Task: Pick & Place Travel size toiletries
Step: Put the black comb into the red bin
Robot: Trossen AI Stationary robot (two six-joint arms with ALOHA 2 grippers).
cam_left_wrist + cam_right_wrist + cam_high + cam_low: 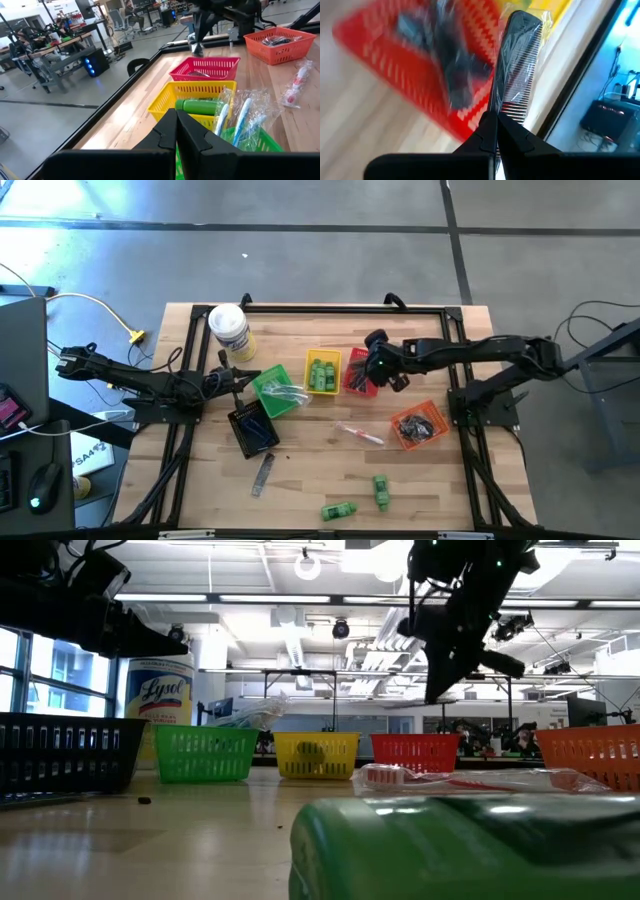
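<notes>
My right gripper (496, 131) is pinched on a black comb (516, 65) in a clear wrapper, held above the red basket (358, 376) near the table's far edge. The comb's tip points toward the yellow basket (322, 372), which sits just beside the red one and holds green mini bottles (321, 373). My left gripper (176, 131) has its fingers pressed together with nothing between them, hovering at the green basket (273, 392), where wrapped clear sticks (243, 111) stick out over the rim. The black basket (252, 428) sits just in front of it, toward the near edge. The orange basket (418, 425) stands to the right, apart from the red one. On open wood between them lies a wrapped item (359, 434). Near the front edge lie 2 green bottles (381, 491), and a grey comb (262, 474) lies left of them. A white canister (230, 331) stands at the far left corner of the table (310, 470).
</notes>
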